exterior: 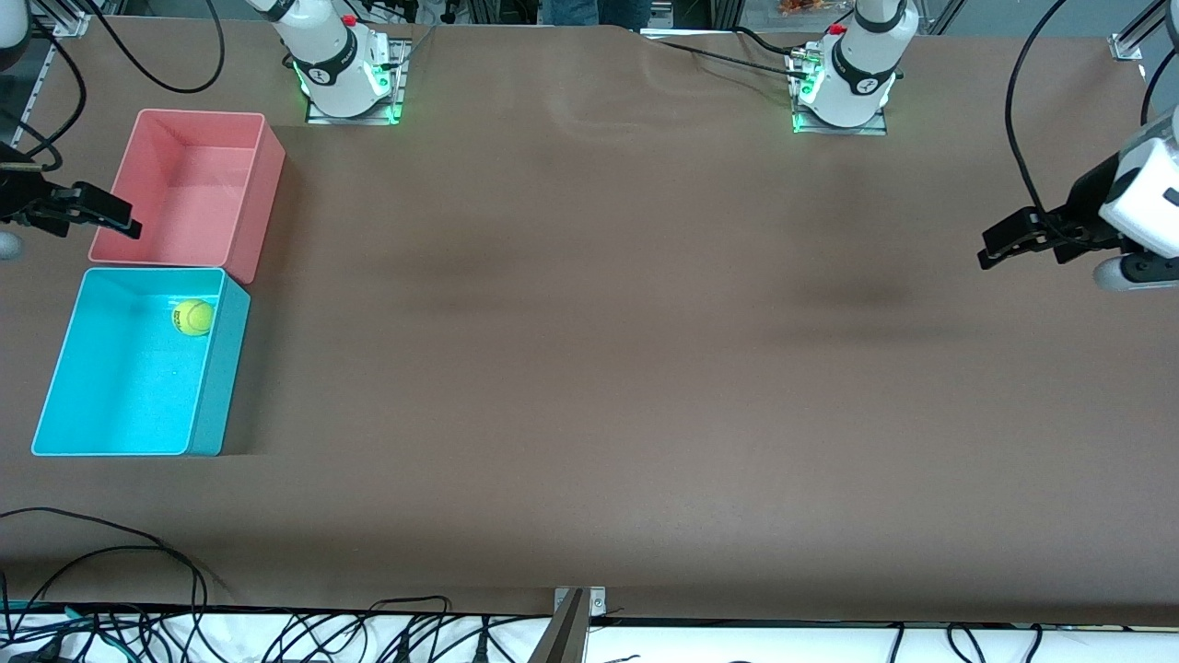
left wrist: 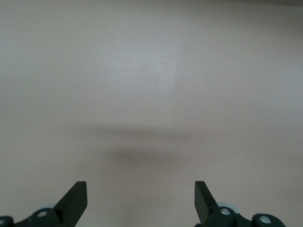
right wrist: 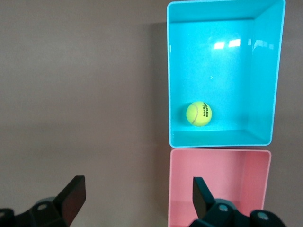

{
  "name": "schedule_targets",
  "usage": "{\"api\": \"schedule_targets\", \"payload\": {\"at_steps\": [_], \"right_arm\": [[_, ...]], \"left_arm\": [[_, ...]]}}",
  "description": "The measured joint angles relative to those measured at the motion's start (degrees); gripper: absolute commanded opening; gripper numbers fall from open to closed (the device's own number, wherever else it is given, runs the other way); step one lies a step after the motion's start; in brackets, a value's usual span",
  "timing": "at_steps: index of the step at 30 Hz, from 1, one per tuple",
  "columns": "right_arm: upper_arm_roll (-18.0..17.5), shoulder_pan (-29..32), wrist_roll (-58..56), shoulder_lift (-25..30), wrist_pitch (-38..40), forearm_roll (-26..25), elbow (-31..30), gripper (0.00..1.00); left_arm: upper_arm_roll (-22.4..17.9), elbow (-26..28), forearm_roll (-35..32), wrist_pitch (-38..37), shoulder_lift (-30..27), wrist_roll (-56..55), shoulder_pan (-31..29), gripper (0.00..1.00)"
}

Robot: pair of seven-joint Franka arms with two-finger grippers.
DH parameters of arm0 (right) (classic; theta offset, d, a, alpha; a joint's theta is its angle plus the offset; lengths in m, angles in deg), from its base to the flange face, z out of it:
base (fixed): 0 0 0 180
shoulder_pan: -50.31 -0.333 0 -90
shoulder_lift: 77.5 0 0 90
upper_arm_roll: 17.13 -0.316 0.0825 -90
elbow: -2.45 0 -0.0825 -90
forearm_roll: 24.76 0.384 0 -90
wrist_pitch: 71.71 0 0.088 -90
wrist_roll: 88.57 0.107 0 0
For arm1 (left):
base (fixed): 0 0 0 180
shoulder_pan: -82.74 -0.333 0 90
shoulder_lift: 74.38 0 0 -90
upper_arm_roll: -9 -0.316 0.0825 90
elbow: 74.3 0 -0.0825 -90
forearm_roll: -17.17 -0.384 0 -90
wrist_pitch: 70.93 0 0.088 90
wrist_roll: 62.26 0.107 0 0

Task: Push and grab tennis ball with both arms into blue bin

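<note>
The ball (exterior: 192, 318) lies inside the blue bin (exterior: 55, 376), on the bin's floor, in the corner closest to the pink bin (exterior: 241, 241); in the front view that puts it at the left of the frame, a little above mid-height. In the right wrist view the ball (right wrist: 199, 114) shows dark print and sits near the blue bin's (right wrist: 267, 85) wall that adjoins the pink bin (right wrist: 265, 179). Nothing touches the ball.

The two bins stand side by side, nearly touching, at the right arm's end of the table (exterior: 589, 368), the blue one nearer the front camera.

The right gripper (exterior: 115, 219) shows at the left edge of the front view, above the ball in the frame, hanging over the outer rim of the pink bin. Its fingers (right wrist: 73, 198) are spread wide and hold nothing. It is apart from the ball, with the pink bin's corner between them in the frame.

The left gripper (exterior: 999, 244) shows at the right edge of the front view, over bare table at the left arm's end, well apart from the ball and both bins. Its fingers (left wrist: 75, 201) are likewise spread and empty, with only the brown table (left wrist: 151, 94) below them.
</note>
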State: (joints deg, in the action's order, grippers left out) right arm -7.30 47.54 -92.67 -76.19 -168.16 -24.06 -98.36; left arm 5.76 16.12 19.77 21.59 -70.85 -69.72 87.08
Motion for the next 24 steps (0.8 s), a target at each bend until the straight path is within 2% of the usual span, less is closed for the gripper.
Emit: {"api": "schedule_targets", "payload": {"at_steps": [5, 12, 24], "right_arm": [[-2.29, -0.01, 5.75, 0.48, -0.01, 0.0, 1.27, 1.0], [-5.42, 0.41, 8.0, 0.78, 1.18, -0.39, 3.31, 1.0], [-6.63, 0.64, 8.06, 0.8, 4.28, -0.61, 4.93, 1.0]], "left_arm": [[-0.22, 0.15, -0.08, 0.0, 0.0, 0.0, 0.1, 1.0], [-0.76, 0.73, -0.64, -1.05, 0.0, 0.0, 0.05, 1.0], [-1.01, 0.9, -2.78, -1.67, 0.06, 0.01, 0.07, 1.0]]}}
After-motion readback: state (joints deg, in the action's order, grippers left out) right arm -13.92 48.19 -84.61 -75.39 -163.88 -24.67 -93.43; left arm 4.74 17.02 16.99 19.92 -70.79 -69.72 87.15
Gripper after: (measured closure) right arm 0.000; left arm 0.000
